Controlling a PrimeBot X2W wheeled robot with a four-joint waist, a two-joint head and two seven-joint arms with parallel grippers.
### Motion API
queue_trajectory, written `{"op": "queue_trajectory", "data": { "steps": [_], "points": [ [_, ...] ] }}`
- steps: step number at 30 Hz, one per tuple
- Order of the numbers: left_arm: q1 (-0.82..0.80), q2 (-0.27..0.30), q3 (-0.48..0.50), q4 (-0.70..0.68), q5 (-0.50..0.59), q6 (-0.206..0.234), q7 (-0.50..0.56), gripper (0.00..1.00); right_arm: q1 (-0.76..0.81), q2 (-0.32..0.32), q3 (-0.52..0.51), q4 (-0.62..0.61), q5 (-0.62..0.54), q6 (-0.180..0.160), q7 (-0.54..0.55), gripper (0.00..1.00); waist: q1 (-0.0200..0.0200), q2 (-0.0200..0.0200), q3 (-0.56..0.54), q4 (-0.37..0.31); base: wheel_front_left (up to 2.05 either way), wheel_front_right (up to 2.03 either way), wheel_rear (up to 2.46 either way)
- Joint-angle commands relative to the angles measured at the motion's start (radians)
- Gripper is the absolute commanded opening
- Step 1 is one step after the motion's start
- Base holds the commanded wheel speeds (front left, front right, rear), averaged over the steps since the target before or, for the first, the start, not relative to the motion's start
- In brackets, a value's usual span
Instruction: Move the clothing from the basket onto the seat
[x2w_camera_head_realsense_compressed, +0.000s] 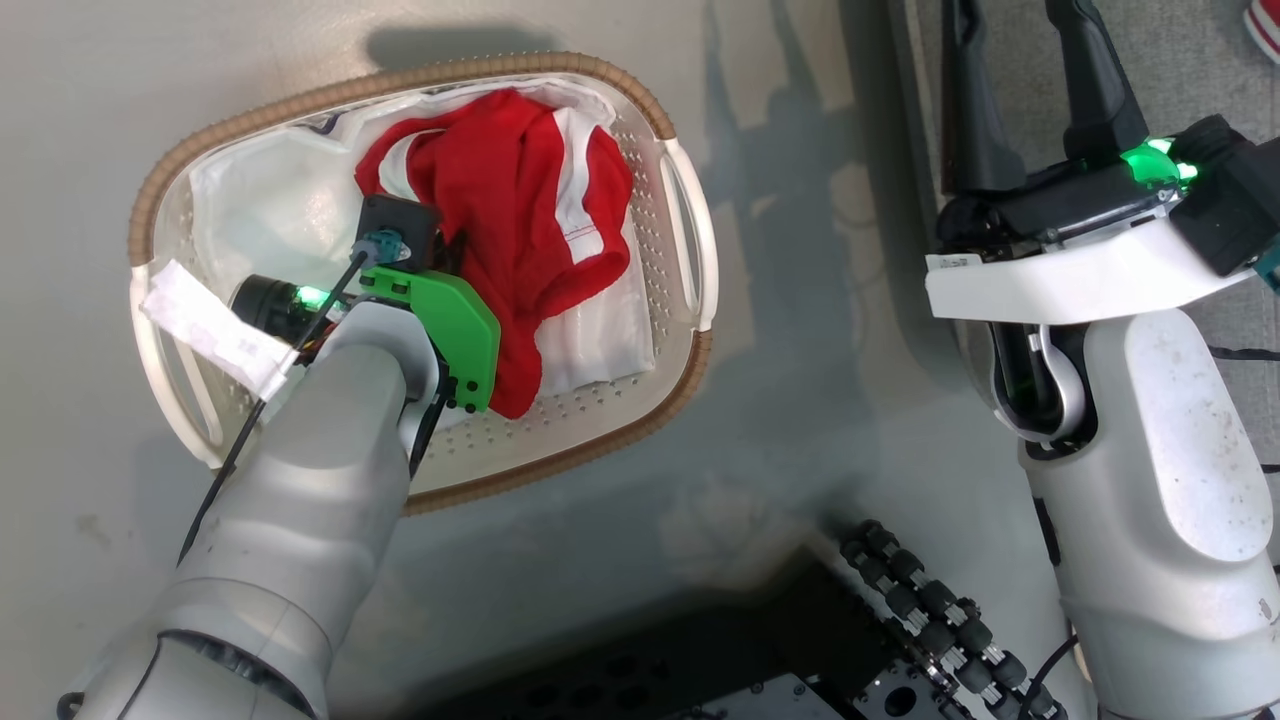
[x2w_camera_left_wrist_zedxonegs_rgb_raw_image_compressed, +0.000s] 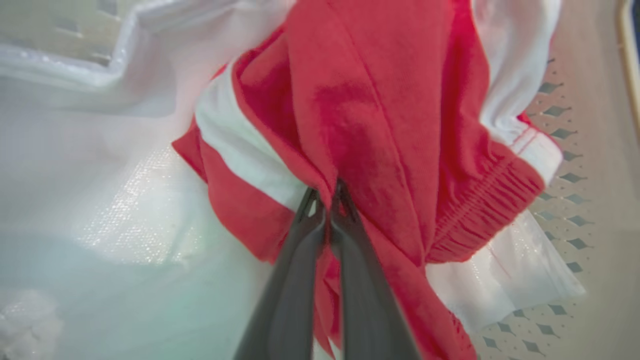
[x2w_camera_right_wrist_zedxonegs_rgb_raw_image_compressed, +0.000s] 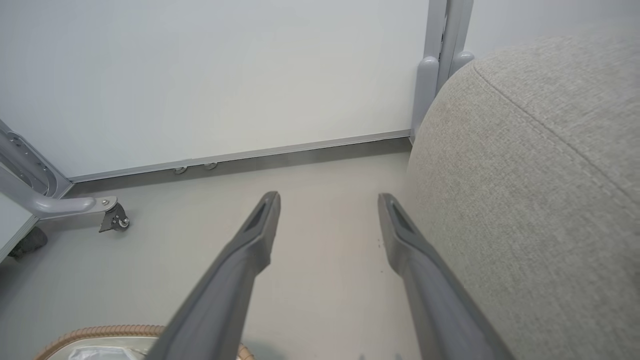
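Steeply angled left arm (x2w_camera_head_realsense_compressed: 300, 500), jaws pinching clothing (x2w_camera_left_wrist_zedxonegs_rgb_raw_image_compressed: 380, 100)

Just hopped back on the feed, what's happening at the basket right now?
The left gripper is down in the basket, fingers shut on a fold of the red clothing, which sits bunched on the white liner. The right gripper hangs open and empty above the floor, beside the seat. The gripped garment has not yet left the basket.
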Motion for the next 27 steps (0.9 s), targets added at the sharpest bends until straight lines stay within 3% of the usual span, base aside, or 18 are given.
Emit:
{"op": "queue_trajectory", "data": {
  "steps": [1, 12, 20, 27],
  "points": [
    [-0.015, 0.006, -0.002, 0.005, -0.012, -0.005, -0.010, 0.00, -0.005, -0.003, -0.002, 0.007, 0.007, -0.001, -0.002, 1.00, 0.0000, -0.0001, -0.013, -0.005, 0.00, 0.00, 0.00],
    [0.072, 0.006, -0.068, -0.020, -0.029, -0.024, -0.077, 0.00, 0.032, -0.003, 0.010, 0.060, -0.011, -0.001, -0.002, 1.00, 0.0000, -0.0001, -0.156, 0.002, 0.00, 0.00, 0.00],
    [0.146, 0.005, -0.098, -0.075, -0.030, 0.001, -0.109, 0.00, 0.090, -0.003, 0.003, 0.101, -0.040, -0.001, -0.002, 1.00, 0.0000, -0.0001, -0.293, 0.033, 0.00, 0.00, 0.00],
    [0.250, 0.006, -0.028, -0.210, 0.006, 0.028, -0.107, 0.00, 0.164, -0.004, 0.006, 0.139, -0.055, -0.001, -0.002, 1.00, 0.0000, -0.0001, -0.445, 0.071, 0.00, 0.00, 0.00]
  ]
}}
